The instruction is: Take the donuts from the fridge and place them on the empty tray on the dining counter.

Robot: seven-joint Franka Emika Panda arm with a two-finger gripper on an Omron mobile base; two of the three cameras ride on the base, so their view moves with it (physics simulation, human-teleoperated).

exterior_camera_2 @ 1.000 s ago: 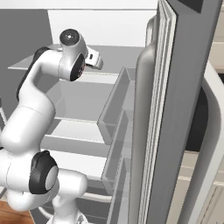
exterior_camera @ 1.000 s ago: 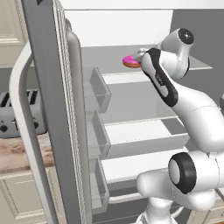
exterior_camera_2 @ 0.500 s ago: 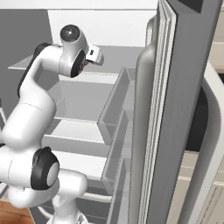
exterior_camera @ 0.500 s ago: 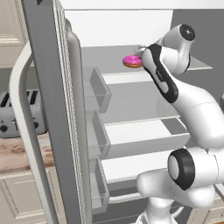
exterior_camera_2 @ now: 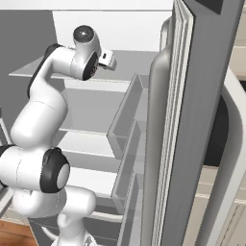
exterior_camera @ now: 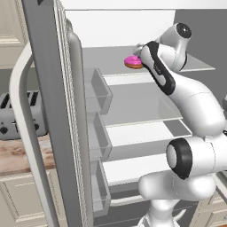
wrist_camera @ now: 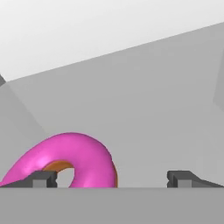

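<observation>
Open fridge, top shelf: jaws wide apart, holding nothing; pink donut by the left fingertip.

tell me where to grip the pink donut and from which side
Grip across one side of the ring on the pink donut, one finger through the hole. It lies flat on the fridge shelf, so come from the open front and above; the open gripper sits off-centre now.

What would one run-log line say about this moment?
stage: reaching into fridge | tool: open, nothing held | target: pink donut on upper shelf, by one fingertip | white donut: unseen
</observation>
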